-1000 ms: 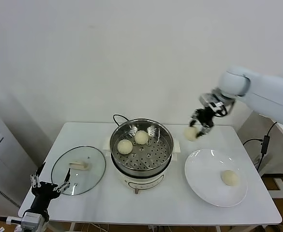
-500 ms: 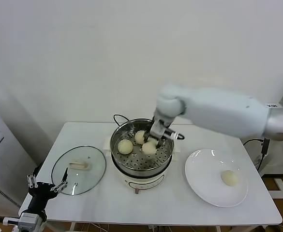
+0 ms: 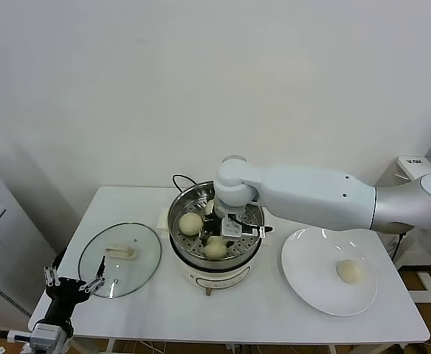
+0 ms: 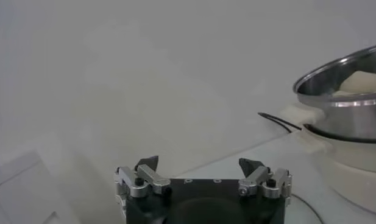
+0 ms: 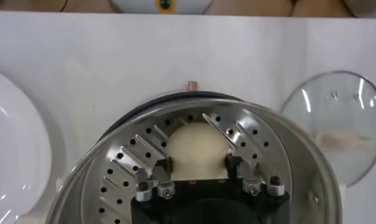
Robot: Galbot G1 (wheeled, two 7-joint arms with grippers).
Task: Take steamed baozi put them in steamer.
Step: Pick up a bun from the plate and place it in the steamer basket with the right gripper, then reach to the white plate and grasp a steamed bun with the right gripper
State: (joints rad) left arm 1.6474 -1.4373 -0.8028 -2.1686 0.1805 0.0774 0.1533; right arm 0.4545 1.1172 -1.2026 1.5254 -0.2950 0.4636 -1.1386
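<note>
Over steamer (image 3: 216,254): I'm spreading the right gripper (image 5: 198,170) around a baozi (image 5: 197,149), unclamped.
Risk: bun sticking, lifting on retreat.

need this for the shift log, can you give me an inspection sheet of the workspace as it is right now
surface: white table, no spills seen
job's things: steamer holds three baozi: one at its left, one at the front between the right gripper's fingers, one at the back mostly hidden by the arm; a fourth baozi lies on the white plate
clutter: glass lid lies flat, left of the steamer
grippers: right gripper inside the steamer, jaws spread either side of the front baozi; left gripper open, parked at the table's front left corner
cables: black cord behind the steamer
surroundings: plain white wall
</note>
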